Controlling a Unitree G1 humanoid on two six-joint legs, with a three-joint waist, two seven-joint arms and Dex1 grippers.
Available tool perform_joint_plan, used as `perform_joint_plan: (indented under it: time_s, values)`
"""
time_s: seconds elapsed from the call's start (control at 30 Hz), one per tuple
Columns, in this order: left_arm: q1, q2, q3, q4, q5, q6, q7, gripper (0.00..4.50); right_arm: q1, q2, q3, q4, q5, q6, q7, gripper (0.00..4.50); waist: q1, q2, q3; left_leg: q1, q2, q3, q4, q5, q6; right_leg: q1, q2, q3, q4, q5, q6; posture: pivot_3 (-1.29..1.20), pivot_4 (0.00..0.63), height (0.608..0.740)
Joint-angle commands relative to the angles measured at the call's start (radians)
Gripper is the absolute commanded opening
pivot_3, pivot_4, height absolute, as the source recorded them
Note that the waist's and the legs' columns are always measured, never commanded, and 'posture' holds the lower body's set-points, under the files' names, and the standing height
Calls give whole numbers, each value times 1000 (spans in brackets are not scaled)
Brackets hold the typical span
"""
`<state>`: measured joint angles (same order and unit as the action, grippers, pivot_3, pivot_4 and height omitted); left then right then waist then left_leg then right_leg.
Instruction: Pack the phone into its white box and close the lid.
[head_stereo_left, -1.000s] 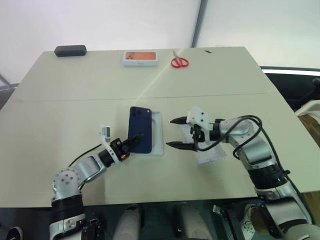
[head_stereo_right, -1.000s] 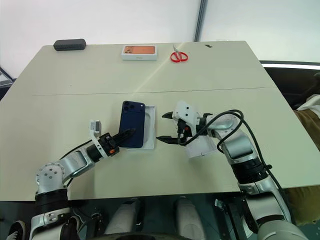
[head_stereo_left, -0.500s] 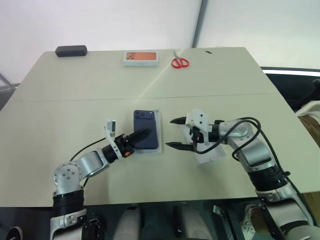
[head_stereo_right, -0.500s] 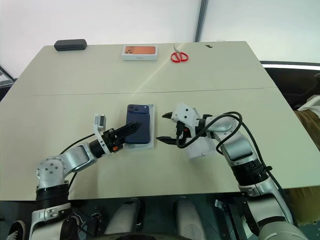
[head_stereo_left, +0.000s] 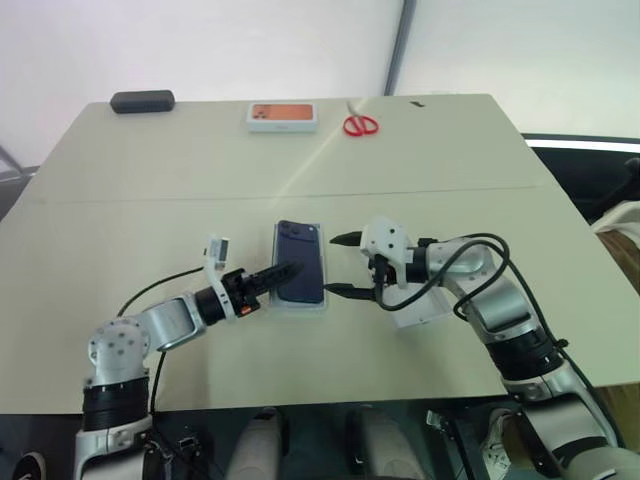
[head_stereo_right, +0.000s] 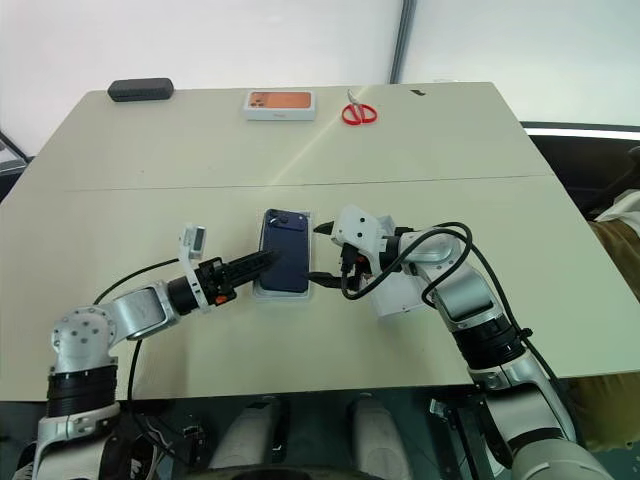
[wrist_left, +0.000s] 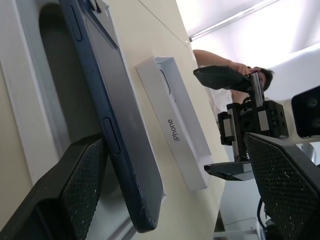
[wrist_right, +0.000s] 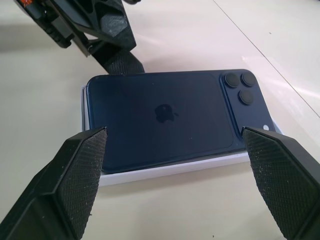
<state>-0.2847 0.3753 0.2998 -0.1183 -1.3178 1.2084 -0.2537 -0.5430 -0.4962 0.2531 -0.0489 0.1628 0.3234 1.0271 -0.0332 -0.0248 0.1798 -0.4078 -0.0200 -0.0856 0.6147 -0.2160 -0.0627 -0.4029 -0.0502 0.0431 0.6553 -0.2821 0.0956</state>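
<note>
So the phone (head_stereo_left: 300, 275) is sitting back-up on the white box (head_stereo_left: 300, 304) right in front of me, camera cluster at the far end. From my right wrist view it's looking like it's lying on top of the tray more than sunk down into it, and I'm not able to tell if it's fully seated, so I'm calling that step mostly done, not finished.

My left gripper (head_stereo_left: 282, 270) is hanging wide open at the near left corner of the phone, one finger low against its edge and the other out past it, gripping nothing. My right gripper (head_stereo_left: 340, 266) is also wide open and empty, pointing across at the phone's right side, fingers spread along its long edge and not touching it as far as I'm seeing.

The lid (head_stereo_left: 418, 303) is lying on the table (head_stereo_left: 150, 180) just right of the box, open side up, partly under my right arm. So that's what I'm still needing to do: maybe nudge the phone down flat, then pick the lid up, flip it and push it over the tray. Flipping is the bit I'm guessing will be fiddly.

Scissors (head_stereo_left: 359, 124), the orange-picture box (head_stereo_left: 282, 116) and a black case (head_stereo_left: 142, 101) are sitting way off at the far edge, not in my way.
</note>
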Motion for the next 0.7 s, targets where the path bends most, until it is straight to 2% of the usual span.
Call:
perform_joint_plan:
  time_s: [0.03,0.6,0.7]
  values:
    - [-10,12,20,-29,-47,-5,-2,4467,-22,5,-4,-7,1,-18,-4,4500,1,0,0,0,0,0,0,0,0,0,0,0,0,0,0,0,150,740]
    - [-16,75,45,-80,-125,-18,69,4467,-20,13,2,1,-14,-30,-11,4500,18,0,0,0,0,0,0,0,0,0,0,0,0,0,0,0,150,740]
    - [-16,97,42,-93,-100,-37,69,4467,-22,16,1,4,-14,-29,-13,4500,18,0,0,0,0,0,0,0,0,0,0,0,0,0,0,0,150,740]
